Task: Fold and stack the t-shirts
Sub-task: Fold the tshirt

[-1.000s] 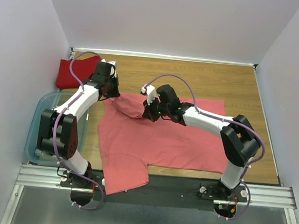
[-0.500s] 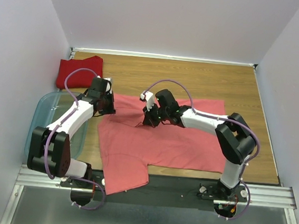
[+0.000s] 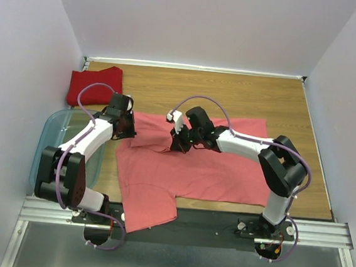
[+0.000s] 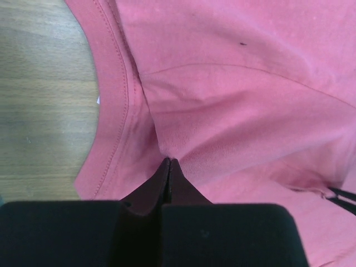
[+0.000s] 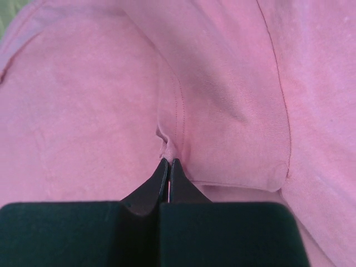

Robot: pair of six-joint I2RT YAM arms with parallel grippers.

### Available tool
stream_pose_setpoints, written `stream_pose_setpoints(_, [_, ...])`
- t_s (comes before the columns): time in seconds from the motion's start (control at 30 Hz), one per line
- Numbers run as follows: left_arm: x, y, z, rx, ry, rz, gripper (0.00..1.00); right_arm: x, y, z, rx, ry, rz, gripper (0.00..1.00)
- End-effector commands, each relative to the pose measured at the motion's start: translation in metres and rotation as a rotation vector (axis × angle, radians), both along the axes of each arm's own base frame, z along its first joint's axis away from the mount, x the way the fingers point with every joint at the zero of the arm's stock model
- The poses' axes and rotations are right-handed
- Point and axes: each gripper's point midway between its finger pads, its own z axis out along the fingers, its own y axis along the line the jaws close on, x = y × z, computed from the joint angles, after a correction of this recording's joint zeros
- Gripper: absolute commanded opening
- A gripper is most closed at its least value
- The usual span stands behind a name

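The salmon-pink t-shirt point(image 3: 187, 169) lies spread over the table's near middle, its far left part folded over. My left gripper point(image 3: 129, 132) is shut on its cloth beside the neck band point(image 4: 114, 105); the pinched cloth point(image 4: 183, 150) puckers at the tips. My right gripper point(image 3: 175, 144) is shut on a hem fold point(image 5: 169, 146) of the same shirt point(image 5: 83, 111). The deep red t-shirt point(image 3: 93, 85) lies folded at the far left corner, apart from both grippers.
A clear bluish plastic bin point(image 3: 50, 135) stands at the left edge, under my left arm. Bare wood table point(image 3: 244, 96) lies beyond the pink shirt and along the right side. White walls close in the back and sides.
Both grippers have come nearer and lower, carrying the shirt's far edge down over its body. The raised fold of cloth between them now lies flatter.
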Motion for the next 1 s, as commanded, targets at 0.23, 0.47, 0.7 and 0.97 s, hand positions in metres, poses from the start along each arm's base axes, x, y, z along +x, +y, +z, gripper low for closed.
stream_pose_setpoints(0.23, [0.001,0.016,0.017,0.082,-0.033,0.025,0.0,-0.007,-0.022,0.023,0.073,0.022,0.082,0.01])
stream_pose_setpoints(0.47, [-0.009,-0.001,-0.018,-0.005,0.034,-0.005,0.0,-0.012,-0.033,-0.01,-0.003,0.095,0.085,0.01])
stream_pose_setpoints(0.7, [-0.006,0.006,-0.022,0.021,0.024,0.039,0.02,-0.015,-0.033,-0.037,-0.05,0.182,0.089,0.04])
stream_pose_setpoints(0.97, [0.0,-0.003,0.005,-0.032,-0.038,0.029,0.4,-0.009,-0.029,-0.029,-0.046,0.173,0.071,0.05])
